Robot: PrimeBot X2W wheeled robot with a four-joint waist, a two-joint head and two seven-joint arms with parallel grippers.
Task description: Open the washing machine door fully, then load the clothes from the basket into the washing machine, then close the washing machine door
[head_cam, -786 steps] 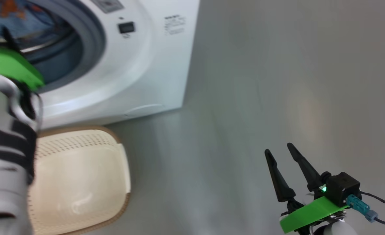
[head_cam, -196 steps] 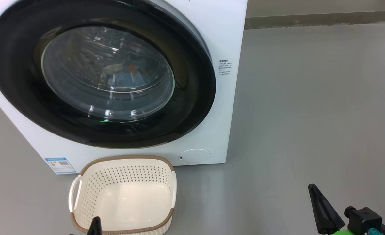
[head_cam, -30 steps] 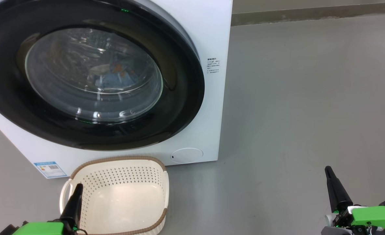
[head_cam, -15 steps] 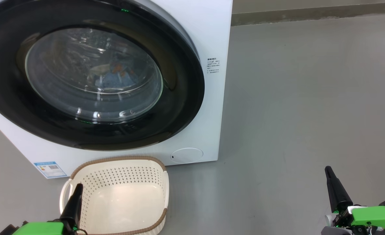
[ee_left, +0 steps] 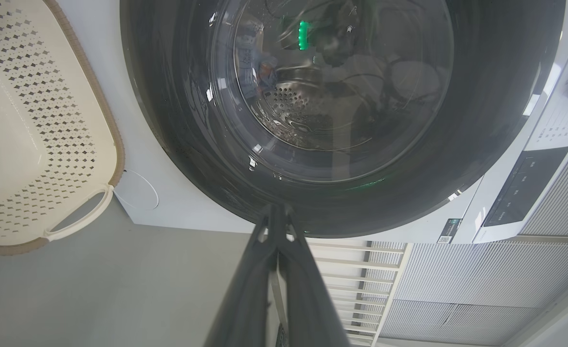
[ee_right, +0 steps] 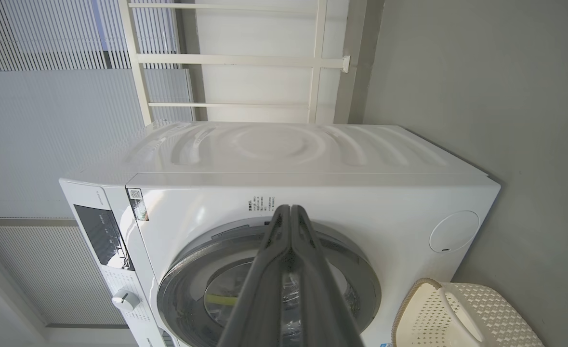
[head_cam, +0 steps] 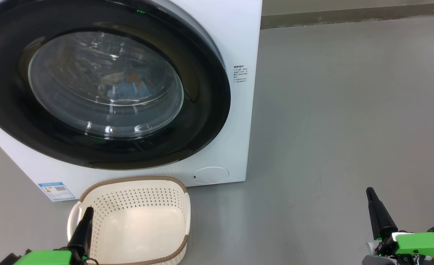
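Grey floor (head_cam: 331, 129) holds the washing machine (head_cam: 239, 36); its door (head_cam: 209, 110) sits shut at 10 o'clock, clothes (head_cam: 128, 84) behind the glass, empty basket (head_cam: 132, 180) at 7. Left gripper (ee_left: 276, 212) and right gripper (ee_right: 289, 212) are pinched narrow, empty. A half-caught latch could let the door swing open.

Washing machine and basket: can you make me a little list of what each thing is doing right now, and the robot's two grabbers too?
washing machine door: looks shut against the washing machine
clothes: inside the drum, blue with orange, seen through the glass
basket: empty, on the floor in front of the machine
left gripper: shut, holding nothing, pointing toward the door
right gripper: shut, holding nothing, over the floor
small round flap: shut, low on the front
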